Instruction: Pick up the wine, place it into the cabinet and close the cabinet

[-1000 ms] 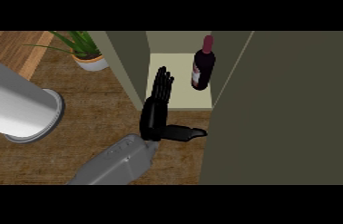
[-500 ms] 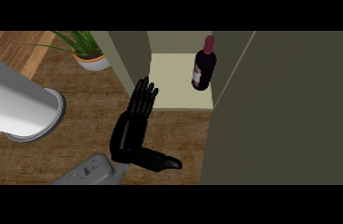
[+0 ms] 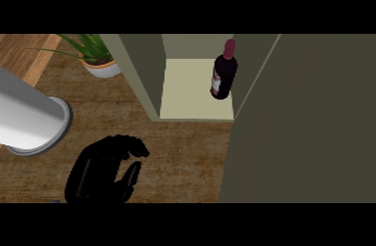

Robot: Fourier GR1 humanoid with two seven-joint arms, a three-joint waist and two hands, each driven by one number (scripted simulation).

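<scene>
Head view shows one hand [image 3: 103, 173], black, low over the worktop [image 3: 183, 140] near its front edge; which arm it belongs to cannot be read from this angle. Its fingers [image 3: 125, 145] are curled inward at the tips and the thumb [image 3: 131, 174] lies alongside, and they hold nothing. Just beyond it, toward the left edge of the worktop, stands one large grey cylinder [image 3: 29, 120], its rimmed base on the worktop. Further back stands one potted plant [image 3: 99, 58] in a pale pot, near the worktop's back-left corner. One wine bottle [image 3: 224, 73], dark with a red cap and a pale label, stands upright inside the cabinet [image 3: 195, 98], on its light floor against the right side. One cabinet door [image 3: 301, 120], dull olive, stands open and fills the right side. The worktop is brown wood grain.
</scene>
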